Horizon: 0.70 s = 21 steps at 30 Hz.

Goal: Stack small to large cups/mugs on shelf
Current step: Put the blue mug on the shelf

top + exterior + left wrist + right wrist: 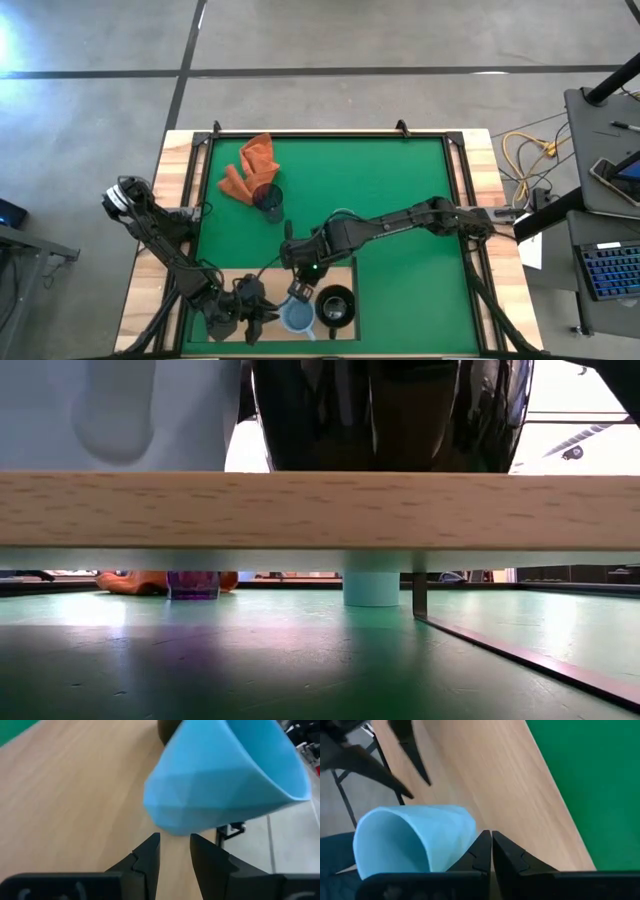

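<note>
Light blue mug [297,318] on the wooden shelf [345,275], just ahead of the left claw [262,318], fingers parted and empty. Beside the mug, right claw [296,291] shut tight, holding nothing. Black mug [335,305] alongside.

Two mugs [318,310] side by side on shelf [240,278]; cup [268,198] beside cloth [250,165].

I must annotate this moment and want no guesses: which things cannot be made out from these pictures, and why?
- Light blue mug, high view: the right gripper hides part of its rim.
- Its handle: visible in neither wrist view.
- Teal-green cup, high view: mostly hidden by the right arm.
- Black mug, low view: cut off by the top edge.
- Left gripper, high view: fingers merge into the dark arm.
</note>
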Each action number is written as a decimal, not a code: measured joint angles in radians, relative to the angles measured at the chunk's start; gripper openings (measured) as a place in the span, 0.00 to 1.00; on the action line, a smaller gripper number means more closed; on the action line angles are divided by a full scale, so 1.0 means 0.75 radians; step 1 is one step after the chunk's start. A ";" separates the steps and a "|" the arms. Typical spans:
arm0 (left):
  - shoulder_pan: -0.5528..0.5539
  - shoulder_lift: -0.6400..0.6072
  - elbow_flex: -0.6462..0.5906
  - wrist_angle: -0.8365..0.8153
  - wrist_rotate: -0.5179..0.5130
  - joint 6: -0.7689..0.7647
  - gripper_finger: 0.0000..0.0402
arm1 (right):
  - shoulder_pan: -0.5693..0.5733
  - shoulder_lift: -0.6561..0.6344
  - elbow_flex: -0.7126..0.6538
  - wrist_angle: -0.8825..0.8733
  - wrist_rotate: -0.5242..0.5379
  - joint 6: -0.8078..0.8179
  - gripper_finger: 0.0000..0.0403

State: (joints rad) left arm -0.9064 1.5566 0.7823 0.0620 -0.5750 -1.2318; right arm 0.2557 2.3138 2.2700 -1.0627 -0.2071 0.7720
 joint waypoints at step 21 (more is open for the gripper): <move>-0.038 0.281 0.332 0.140 -0.122 -0.092 0.23 | -0.032 0.000 0.000 -0.143 -0.048 -0.280 0.02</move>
State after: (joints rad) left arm -0.9352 1.7674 1.0309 0.1668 -0.6666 -1.3005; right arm 0.2319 2.3138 2.2700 -1.1701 -0.2428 0.5617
